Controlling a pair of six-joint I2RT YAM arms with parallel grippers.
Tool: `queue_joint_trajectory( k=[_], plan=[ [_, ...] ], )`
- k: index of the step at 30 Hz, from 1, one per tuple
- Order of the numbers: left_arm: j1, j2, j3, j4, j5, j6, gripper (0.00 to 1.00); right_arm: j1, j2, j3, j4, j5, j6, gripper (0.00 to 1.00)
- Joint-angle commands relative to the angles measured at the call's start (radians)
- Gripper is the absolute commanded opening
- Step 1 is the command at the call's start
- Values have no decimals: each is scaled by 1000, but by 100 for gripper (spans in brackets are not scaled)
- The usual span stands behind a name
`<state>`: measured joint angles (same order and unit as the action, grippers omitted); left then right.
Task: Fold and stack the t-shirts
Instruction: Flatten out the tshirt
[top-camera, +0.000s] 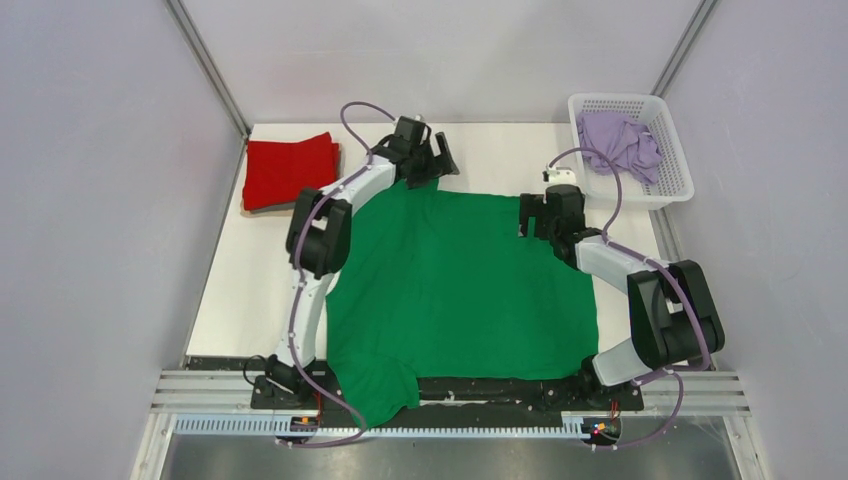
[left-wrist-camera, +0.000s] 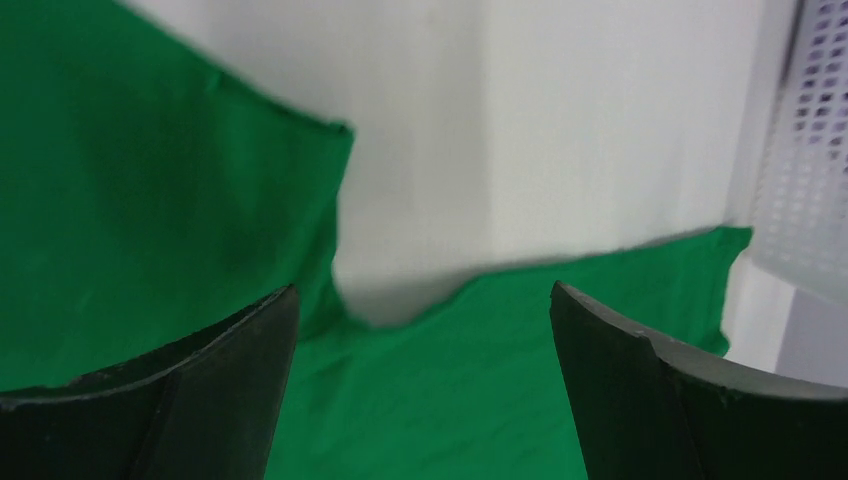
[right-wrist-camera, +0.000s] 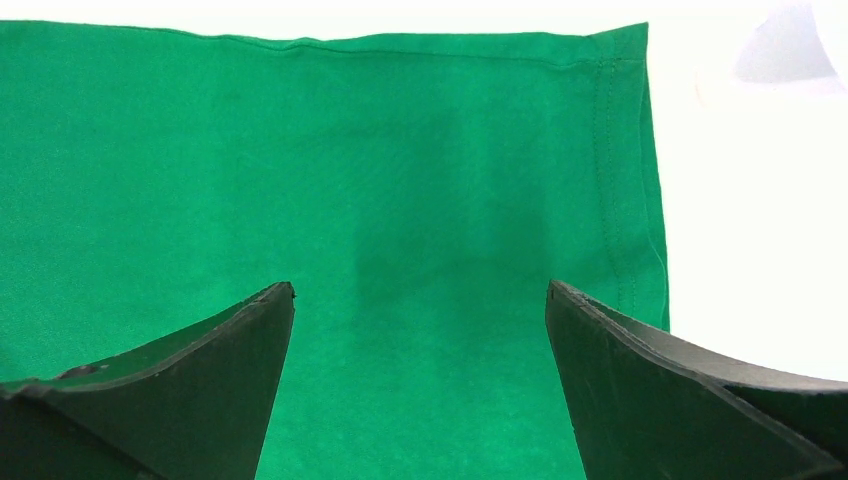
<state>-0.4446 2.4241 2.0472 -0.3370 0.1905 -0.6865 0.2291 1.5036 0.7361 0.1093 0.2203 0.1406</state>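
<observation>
Bright green and smooth, the green t-shirt (top-camera: 465, 285) lies spread flat over the middle of the white table (top-camera: 250, 300), a broad, roughly four-sided sheet of soft matte cloth with only faint ripples. Its right edge carries a double line of stitching, seen close in the right wrist view, so the hem seems to face right. That would put the long axis across the table, left to right. At the near left corner a sleeve-like flap droops over the table's near edge onto the mounting rail. At the far left the outline breaks into a notch where bare table shows.

Over that notch is the left gripper (left-wrist-camera: 422, 288), its dark fingers spread wide with nothing between them. The right gripper (right-wrist-camera: 420, 285) is over the far right corner of the same shirt, fingers equally far apart and empty, with cloth filling the gap beneath. I cannot tell whether either one touches the fabric.

Well apart at the far left corner of the table lies the red t-shirt (top-camera: 290, 170), folded into a thick, neat rectangle with its edges squared. At the far right stands a white plastic lattice basket (top-camera: 655, 190), rectangular with perforated walls. The lilac t-shirt (top-camera: 620, 140) is crumpled loosely inside it, in a heap of soft folds.
</observation>
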Motion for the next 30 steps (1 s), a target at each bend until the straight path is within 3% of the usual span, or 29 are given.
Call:
queue_joint_trajectory(
  k=[1, 5, 12, 24, 30],
  plan=[
    [-1, -289, -219, -24, -180, 106, 100, -2, 16, 30, 6, -13, 4, 98],
    [1, -352, -343, -53, -288, 135, 100, -2, 44, 45, 2, -22, 8, 98],
    [6, -257, -264, -236, -382, 152, 100, -2, 95, 69, 4, -9, -2, 98],
    [100, -106, -224, -264, -253, 86, 100, -7, 192, 85, 77, -102, 33, 98],
    [141, -6, -73, -367, -273, 92, 100, -7, 264, 131, 76, -137, 56, 98]
  ],
)
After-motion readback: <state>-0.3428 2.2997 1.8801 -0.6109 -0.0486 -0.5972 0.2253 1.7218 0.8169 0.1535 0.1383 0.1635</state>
